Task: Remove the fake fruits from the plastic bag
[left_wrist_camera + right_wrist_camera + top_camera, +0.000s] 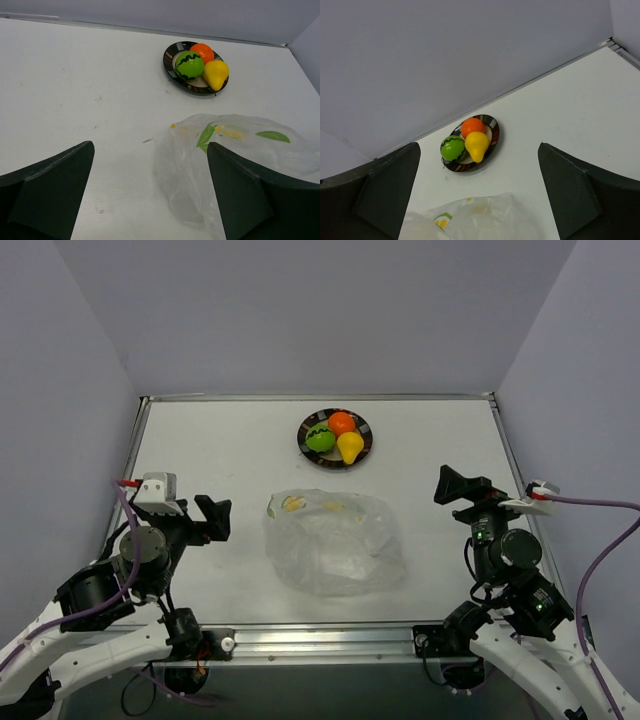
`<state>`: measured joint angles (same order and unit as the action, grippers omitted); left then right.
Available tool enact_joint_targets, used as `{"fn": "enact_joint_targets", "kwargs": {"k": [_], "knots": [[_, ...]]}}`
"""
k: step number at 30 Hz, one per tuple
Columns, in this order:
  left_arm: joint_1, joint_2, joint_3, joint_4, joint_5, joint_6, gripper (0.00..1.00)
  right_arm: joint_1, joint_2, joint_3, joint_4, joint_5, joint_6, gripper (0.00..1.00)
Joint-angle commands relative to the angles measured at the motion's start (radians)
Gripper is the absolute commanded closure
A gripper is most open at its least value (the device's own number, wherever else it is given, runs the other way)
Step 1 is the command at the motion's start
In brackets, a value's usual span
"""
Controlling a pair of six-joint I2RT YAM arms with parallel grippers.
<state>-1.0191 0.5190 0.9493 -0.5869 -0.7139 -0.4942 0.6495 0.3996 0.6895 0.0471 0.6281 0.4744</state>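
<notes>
The three fake fruits lie together on a round dark-rimmed plate (366, 430) at the back of the table: an orange one (342, 422), a green one (320, 439) and a yellow pear (350, 447). The plastic bag (335, 540) lies crumpled and transparent in the middle of the table, nearer than the plate, with no fruit showing inside. My left gripper (218, 519) is open to the left of the bag and holds nothing. My right gripper (443, 487) is open to the bag's right, also holding nothing. In the left wrist view the bag (235, 150) reaches past the right finger (240, 195).
White table with a metal frame along its edges (320, 397) and grey walls on three sides. Bare tabletop separates the bag from the plate (167, 60) and lies on both sides of the bag. In the right wrist view the plate (495, 131) sits beyond the bag (480, 220).
</notes>
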Motion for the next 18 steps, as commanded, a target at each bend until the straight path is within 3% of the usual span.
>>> {"fn": "enact_joint_targets", "kwargs": {"k": [1,12,18], "knots": [[0.004,0.021,0.063,-0.054,-0.018,0.086,0.06,-0.001,0.010,0.011,-0.021,0.067,-0.006,0.00],[0.004,-0.057,0.097,-0.005,-0.068,0.213,0.06,-0.001,-0.080,0.111,-0.021,0.168,-0.098,0.00],[0.004,-0.048,0.069,0.012,-0.067,0.214,0.06,0.002,-0.029,0.087,-0.023,0.130,-0.089,0.00]]}}
